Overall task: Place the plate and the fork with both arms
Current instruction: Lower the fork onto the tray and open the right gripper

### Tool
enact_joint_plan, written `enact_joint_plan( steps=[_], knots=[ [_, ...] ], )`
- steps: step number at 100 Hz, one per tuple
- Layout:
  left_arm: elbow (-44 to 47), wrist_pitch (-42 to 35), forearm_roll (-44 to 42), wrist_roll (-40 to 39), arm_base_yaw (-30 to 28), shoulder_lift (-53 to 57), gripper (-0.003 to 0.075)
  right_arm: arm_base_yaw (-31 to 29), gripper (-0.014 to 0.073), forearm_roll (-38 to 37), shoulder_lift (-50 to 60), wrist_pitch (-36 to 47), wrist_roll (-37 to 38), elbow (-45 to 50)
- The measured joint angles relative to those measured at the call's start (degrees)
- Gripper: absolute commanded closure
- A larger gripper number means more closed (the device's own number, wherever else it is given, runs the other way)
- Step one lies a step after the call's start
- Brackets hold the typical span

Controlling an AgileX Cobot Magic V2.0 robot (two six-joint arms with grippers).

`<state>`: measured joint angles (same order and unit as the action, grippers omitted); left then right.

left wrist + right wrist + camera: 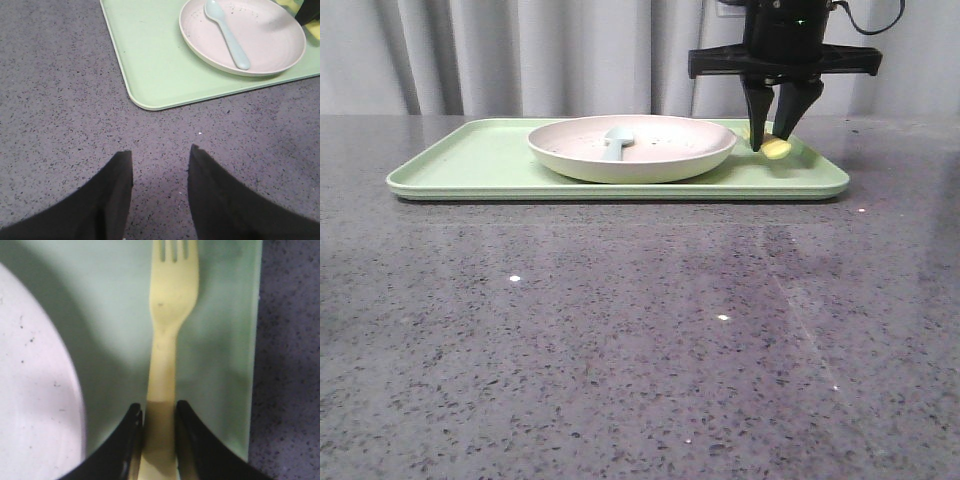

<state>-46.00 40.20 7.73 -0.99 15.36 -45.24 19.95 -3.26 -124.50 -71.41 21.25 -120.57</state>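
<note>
**Fork handle being held by the right gripper over the tray's right end**

Nearest the camera, bare speckled table (640, 340) is being shown, with the left gripper (160, 195) being held over it short of the tray's near corner; its fingers are being kept spread, with nothing between them, and it is out of the front view.

Further back, the light-green tray (470, 165) is being seen lying across the table. The plate (632, 148) is being carried on it, around the middle, with a pale blue spoon (616, 142) lying inside.

Just to the right of the plate, over the tray's right end, the fork (167, 340) is being held by the right gripper a little above the tray, its long axis running straight away from the right gripper (159, 430), tines at the far end. The handle is being flanked closely on both sides by the two fingers, so the jaws are being brought narrow around it, and the handle is being held between them.

The right arm is judged the one placed for the fork, the left arm the farther from the plate, well apart from it.
</note>
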Motion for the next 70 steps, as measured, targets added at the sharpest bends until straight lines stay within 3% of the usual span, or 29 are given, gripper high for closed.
enact_joint_plan(
  steps=[48,70],
  knots=[
    [0.0,0.0,0.0,0.0,0.0,0.0,0.0447,0.0,0.0576,0.0,0.0,0.0,0.0,0.0],
    [0.0,0.0,0.0,0.0,0.0,0.0,0.0447,0.0,0.0272,0.0,0.0,0.0,0.0,0.0]
  ],
)
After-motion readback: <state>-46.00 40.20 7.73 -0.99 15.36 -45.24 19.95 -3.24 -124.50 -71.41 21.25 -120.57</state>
